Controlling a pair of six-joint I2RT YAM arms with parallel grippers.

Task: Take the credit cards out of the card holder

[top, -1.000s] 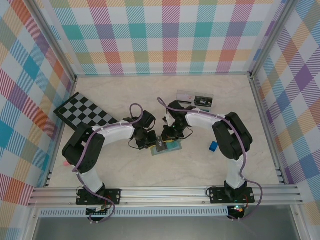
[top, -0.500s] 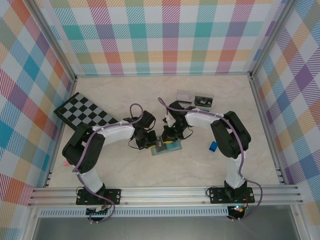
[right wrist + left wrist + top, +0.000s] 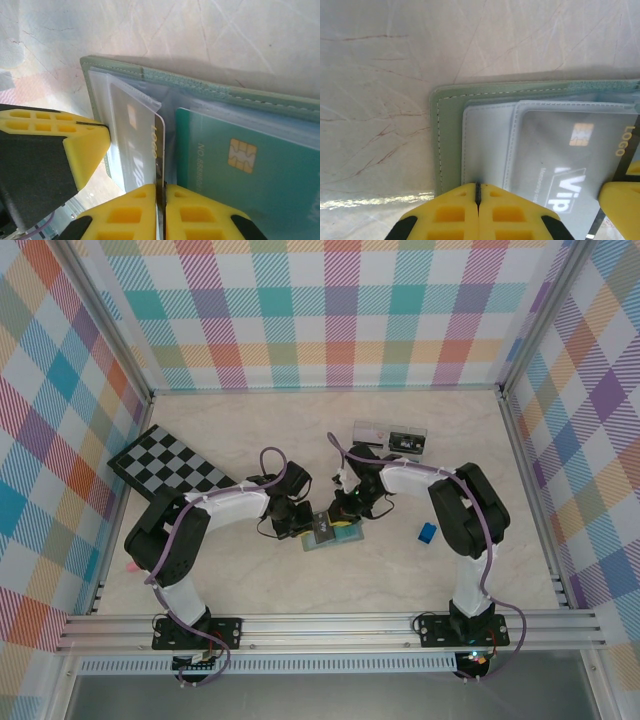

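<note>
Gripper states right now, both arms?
Left gripper: shut, tips at the card holder edge, hold unclear.
Right gripper: slightly open around the dark credit card.

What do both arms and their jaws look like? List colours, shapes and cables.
The left arm and the right arm match: white shells on the long links, black joints, and black base plates bolted to the aluminium rail. A purple cable runs along each arm. The jaws are bright yellow blocks with rectangular moulded pockets, backed in black.
</note>
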